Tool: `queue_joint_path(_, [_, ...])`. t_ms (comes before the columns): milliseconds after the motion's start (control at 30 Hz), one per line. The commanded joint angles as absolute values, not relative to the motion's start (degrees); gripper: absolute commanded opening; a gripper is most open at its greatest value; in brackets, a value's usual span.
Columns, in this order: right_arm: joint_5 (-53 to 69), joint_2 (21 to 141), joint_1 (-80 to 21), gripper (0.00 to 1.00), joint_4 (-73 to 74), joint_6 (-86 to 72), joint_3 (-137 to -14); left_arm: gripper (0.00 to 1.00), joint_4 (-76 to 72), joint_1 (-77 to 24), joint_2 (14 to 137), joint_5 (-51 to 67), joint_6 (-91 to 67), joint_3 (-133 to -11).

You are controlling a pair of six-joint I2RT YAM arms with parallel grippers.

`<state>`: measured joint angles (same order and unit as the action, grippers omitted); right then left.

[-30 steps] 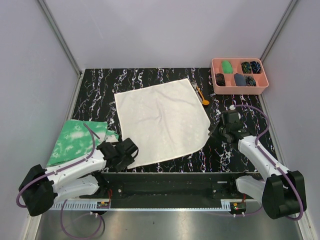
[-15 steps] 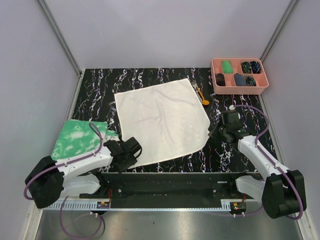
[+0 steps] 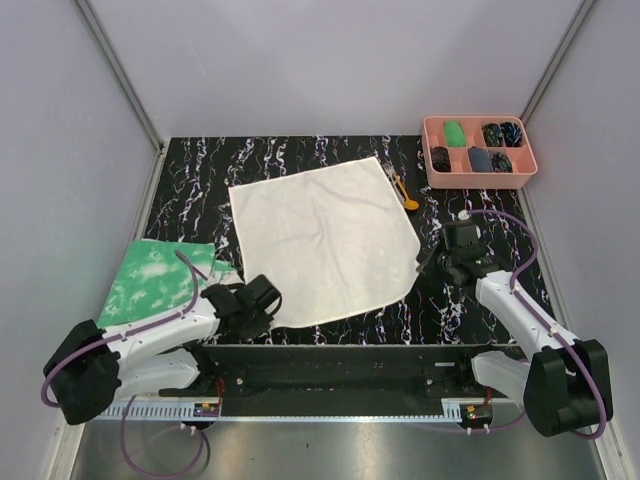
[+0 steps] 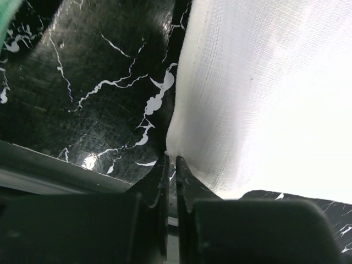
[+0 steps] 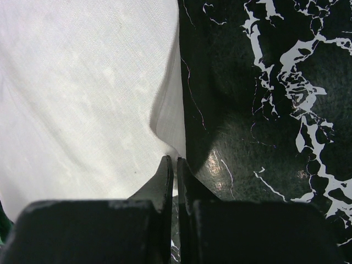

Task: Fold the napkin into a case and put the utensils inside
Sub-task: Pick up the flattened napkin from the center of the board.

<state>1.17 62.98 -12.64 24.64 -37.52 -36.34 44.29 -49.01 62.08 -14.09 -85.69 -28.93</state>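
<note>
The left gripper [image 4: 171,160], open a moment ago, has just clenched on the near left corner of the napkin [image 3: 320,240]. The right gripper [image 5: 175,160] pinches its right corner. The napkin lies flat in the middle of the tabletop [image 3: 190,170], so the first fold looks ready to begin. The utensils [image 3: 402,187] lie by its far right corner.

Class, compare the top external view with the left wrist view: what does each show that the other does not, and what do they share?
Only the top view shows the pink tray, the utensils beside the napkin at its far corner, and the right gripper at its right edge. Only the left wrist view shows the left gripper with its fingers pinched shut on the napkin's edge, and the cloth's weave. Both show the napkin and the black marbled table.
</note>
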Motion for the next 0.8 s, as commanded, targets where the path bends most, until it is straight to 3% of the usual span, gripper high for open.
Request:
queue_joint_path(0, [1.4, 63.5, -12.9, 0.0, 22.9, -35.9, -37.0, 0.0, 45.2, -48.3, 56.4, -18.4, -82.5, -27.8])
queue_joint_path(167, [1.8, 63.3, -12.9, 0.0, 22.8, -35.4, -38.2, 0.0, 49.2, -47.8, 47.6, -23.0, -81.3, -28.9])
queue_joint_path(300, [2.5, 63.3, -12.9, 0.0, 22.4, -35.9, -38.0, 0.0, 52.0, -47.5, 50.2, -21.6, -80.2, -31.1])
queue_joint_path(333, [2.5, 63.2, -12.9, 0.0, 22.3, -36.0, -37.8, 0.12, 52.6, -47.5, 51.1, -21.5, -80.3, -31.5])
queue_joint_path(367, [2.5, 63.0, -12.9, 0.0, 22.2, -36.1, -37.7, 0.51, 53.0, -47.5, 53.6, -21.4, -80.2, -32.3])
queue_joint_path(400, [2.5, 62.8, -12.9, 0.0, 22.3, -36.1, -37.6, 0.59, 53.9, -47.5, 55.0, -21.5, -80.3, -32.9])
queue_joint_path(567, [2.9, 62.5, -12.9, 0.0, 22.1, -36.5, -37.3, 0.61, 54.4, -47.5, 63.8, -20.7, -80.9, -36.1])
queue_joint_path(767, [2.9, 62.1, -12.9, 0.0, 22.4, -36.3, -37.4, 0.52, 53.6, -47.5, 70.0, -18.1, -83.6, -35.9])
